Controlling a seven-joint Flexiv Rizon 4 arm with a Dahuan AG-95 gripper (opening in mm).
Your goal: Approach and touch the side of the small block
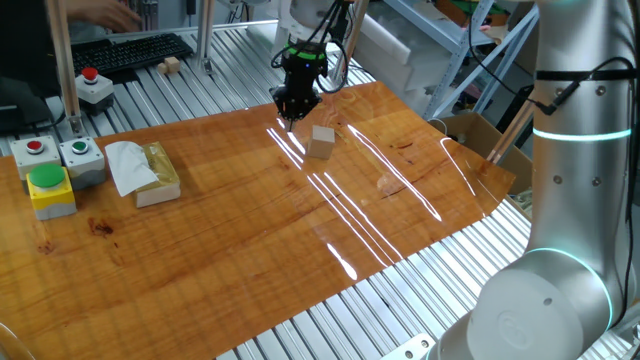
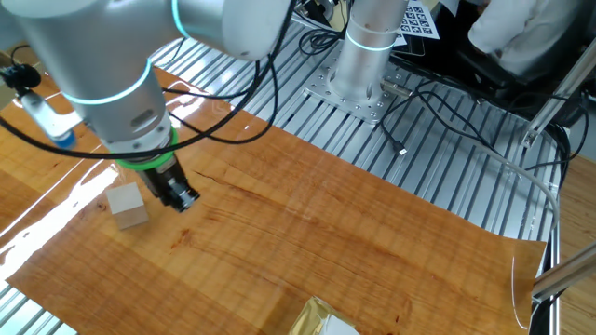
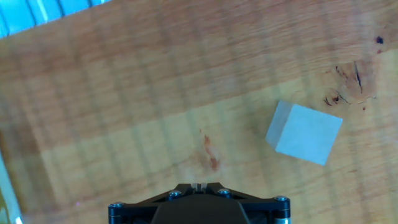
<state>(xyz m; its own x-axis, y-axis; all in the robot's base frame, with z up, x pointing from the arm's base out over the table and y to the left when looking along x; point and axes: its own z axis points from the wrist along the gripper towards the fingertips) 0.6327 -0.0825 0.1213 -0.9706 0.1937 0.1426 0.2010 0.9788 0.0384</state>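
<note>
One small block [image 1: 322, 141], one claw [image 1: 291, 122] beside, apart.

In the hand view the gripper [image 3: 199, 202] is cut off by the bottom edge, its fingertips out of sight; whether the jaws stand apart cannot be told; in the other fixed view the tissue slab [image 2: 321, 320] is cropped at the bottom edge.

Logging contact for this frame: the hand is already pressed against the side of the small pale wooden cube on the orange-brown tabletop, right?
Not yet. The hand is beside the small pale wooden cube but apart from it; the other fixed view shows tabletop between them.
</note>
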